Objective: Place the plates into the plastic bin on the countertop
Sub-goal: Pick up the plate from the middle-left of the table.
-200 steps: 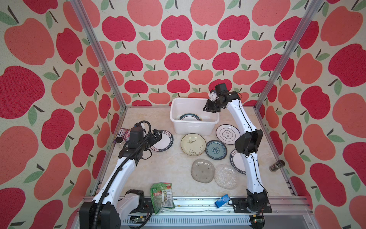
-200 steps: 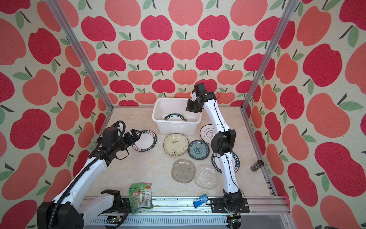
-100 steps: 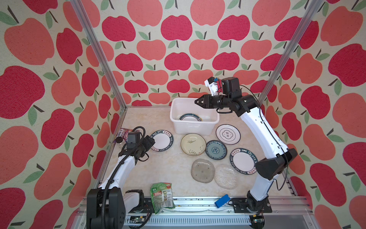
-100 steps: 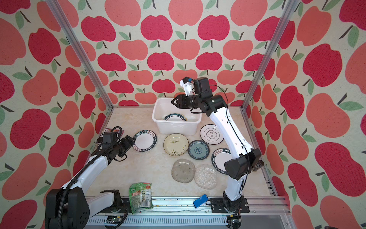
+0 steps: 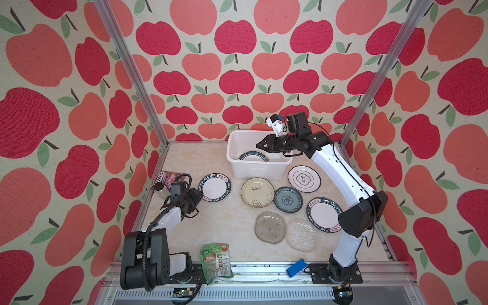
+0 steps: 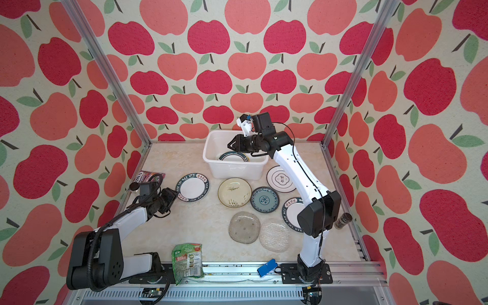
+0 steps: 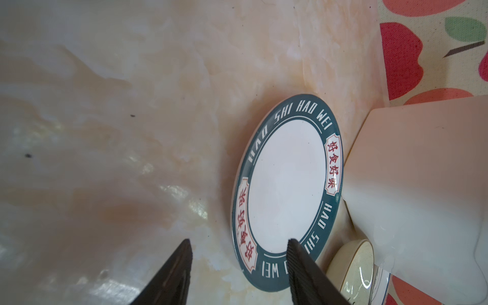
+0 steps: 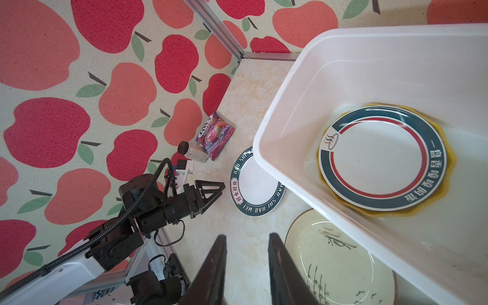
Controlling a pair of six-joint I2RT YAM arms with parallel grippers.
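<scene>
Beige countertop [image 7: 132, 105] holds a lettered plate [image 7: 286, 190] just ahead of the spread, empty left gripper [image 7: 239, 241]

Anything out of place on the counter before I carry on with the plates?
Nothing spilled or broken. The green packet hangs over the front rail, partly off the counter. A small jar stands upright at the counter's left edge, next to a purple packet.

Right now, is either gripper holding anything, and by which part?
Nothing held. Left gripper open at the rim of the lettered plate, not closed on it; right gripper open, empty, over the plastic bin.
</scene>
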